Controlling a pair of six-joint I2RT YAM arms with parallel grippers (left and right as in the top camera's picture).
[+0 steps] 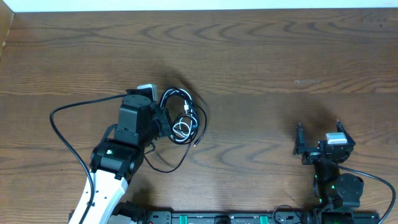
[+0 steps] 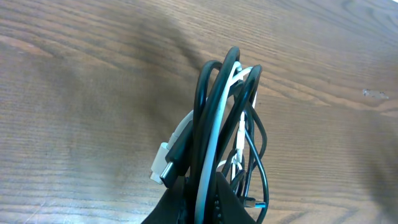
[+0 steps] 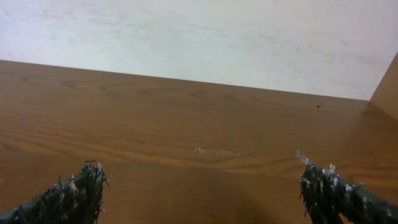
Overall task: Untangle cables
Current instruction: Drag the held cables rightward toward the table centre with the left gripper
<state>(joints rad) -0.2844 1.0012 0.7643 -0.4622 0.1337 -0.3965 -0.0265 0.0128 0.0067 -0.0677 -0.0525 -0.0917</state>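
Observation:
The cables [image 1: 181,117] are a tangled bundle of black cords and one white cord held up above the wooden table left of centre. My left gripper [image 1: 163,121] is shut on the bundle's left side. In the left wrist view the cables [image 2: 217,124] rise from between my left gripper's fingers [image 2: 205,202]; black loops, a white cord and small plug ends hang together. My right gripper [image 1: 318,138] is open and empty at the right of the table, far from the cables. In the right wrist view its fingertips [image 3: 202,186] are wide apart over bare wood.
The left arm's thick black cable [image 1: 68,143] arcs over the table at the left. A thin black cord end [image 1: 168,167] trails toward the front. The table's far edge meets a white wall [image 3: 199,37].

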